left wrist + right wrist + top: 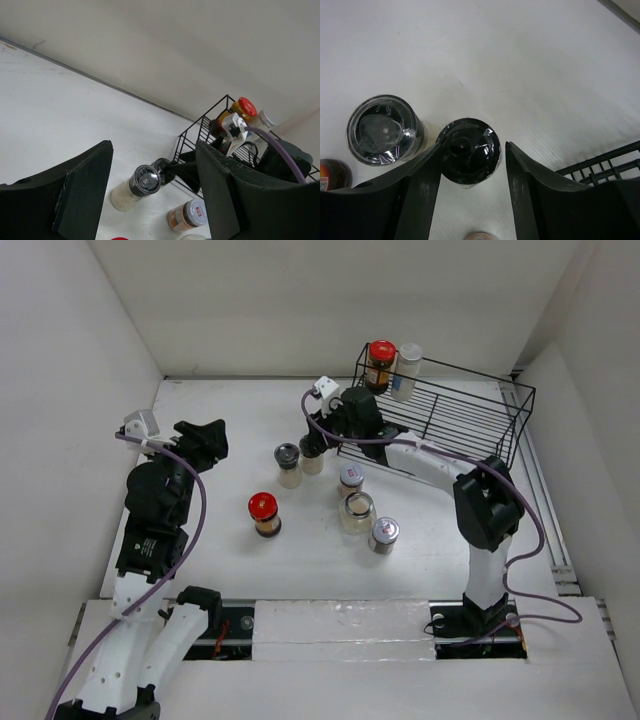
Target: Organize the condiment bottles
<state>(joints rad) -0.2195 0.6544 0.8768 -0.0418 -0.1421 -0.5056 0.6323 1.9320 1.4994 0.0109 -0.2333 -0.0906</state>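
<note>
The right gripper is open and straddles a black-capped bottle. Its left finger is against the cap and a gap shows on the right side. A grey-capped pale shaker stands just left of it. An orange jar with a silver cap, a clear jar, a silver-capped jar and a dark jar with a red lid stand on the table. Another red-lidded jar and a pale bottle stand in the black wire rack. The left gripper is open and empty.
The wire rack sits at the back right, its near left corner close beside the right gripper. White walls enclose the table on three sides. The right arm's purple cable loops by the rack.
</note>
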